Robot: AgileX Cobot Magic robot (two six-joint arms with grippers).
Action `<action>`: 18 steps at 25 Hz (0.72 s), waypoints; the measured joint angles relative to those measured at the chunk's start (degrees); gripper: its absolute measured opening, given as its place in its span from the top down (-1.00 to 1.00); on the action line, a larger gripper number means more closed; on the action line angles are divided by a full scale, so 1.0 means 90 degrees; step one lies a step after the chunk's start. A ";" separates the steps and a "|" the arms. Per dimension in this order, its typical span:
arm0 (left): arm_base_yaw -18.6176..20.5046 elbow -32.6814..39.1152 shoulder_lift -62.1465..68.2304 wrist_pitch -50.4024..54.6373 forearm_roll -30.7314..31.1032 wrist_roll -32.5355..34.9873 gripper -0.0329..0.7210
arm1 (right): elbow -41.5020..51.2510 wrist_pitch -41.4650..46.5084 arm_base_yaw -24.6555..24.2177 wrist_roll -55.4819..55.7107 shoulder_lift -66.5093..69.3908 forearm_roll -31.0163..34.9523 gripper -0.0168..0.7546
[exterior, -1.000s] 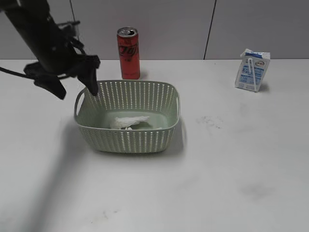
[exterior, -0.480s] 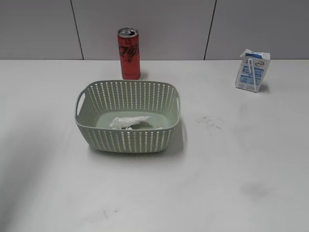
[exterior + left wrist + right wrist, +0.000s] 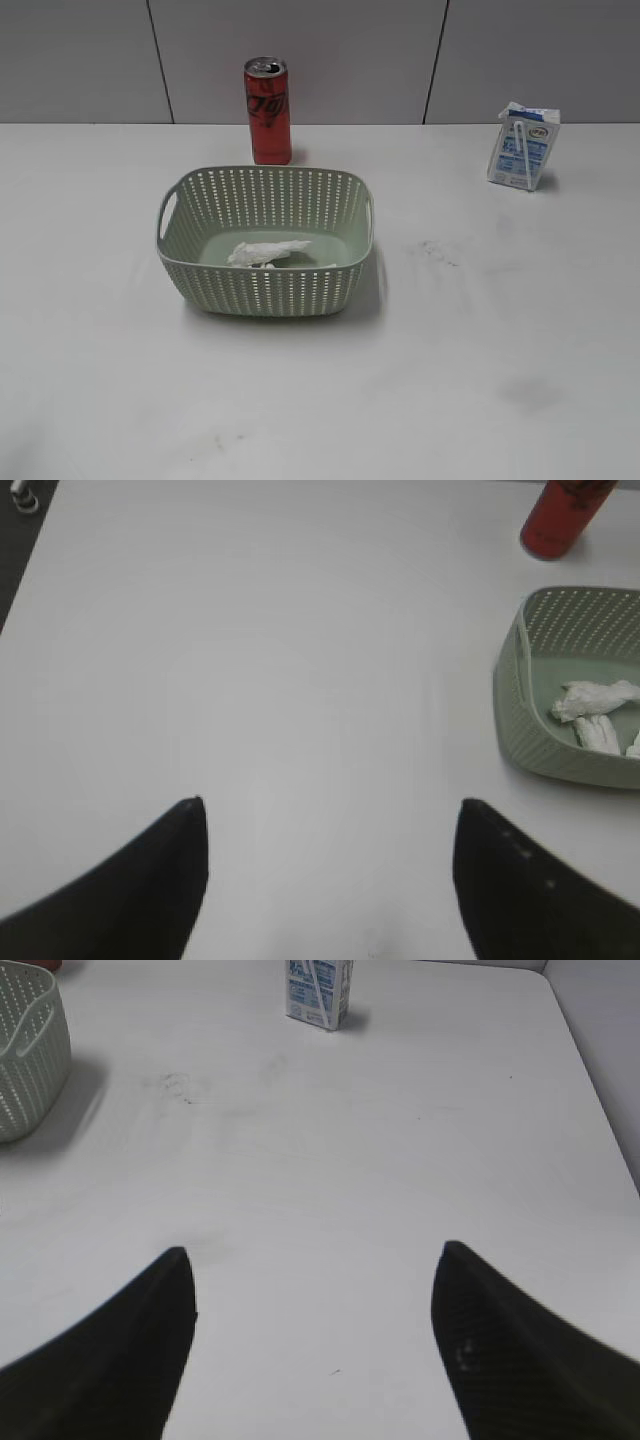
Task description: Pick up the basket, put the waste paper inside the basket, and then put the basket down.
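black left gripper [image 3: 330, 880] jaws spread wide, empty, above bare table [image 3: 250, 680], well left of basket. right gripper [image 3: 315, 1340] likewise spread, empty, clear of everything. sage-green basket [image 3: 262, 275] sits flat mid-table, waste paper [image 3: 265, 252] wads lying inside on floor. red can [image 3: 268, 110] just behind basket, drink carton [image 3: 523, 145] far right. judgement: task looks essentially complete; best move is none, keep both arms parked away from basket rim, avoid nudging can.
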 joint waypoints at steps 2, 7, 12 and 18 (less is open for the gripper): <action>0.0000 0.0668 -0.0905 -0.0105 0.0000 0.0000 -0.61 | 0.0000 0.0000 0.0000 0.0007 0.0000 0.0000 -0.48; 0.0000 0.1750 -0.2974 -0.0117 0.0000 0.0000 -0.60 | 0.0000 0.0000 0.0000 0.0007 0.0000 0.0000 -0.48; 0.0000 0.2055 -0.3805 0.0271 0.0071 0.0002 -0.53 | 0.0006 -0.0002 0.0000 0.0007 0.0000 -0.0005 -0.48; 0.0000 0.2139 -0.3807 0.0374 0.0103 0.0002 -0.52 | 0.0006 -0.0008 0.0000 0.0007 0.0000 -0.0005 -0.48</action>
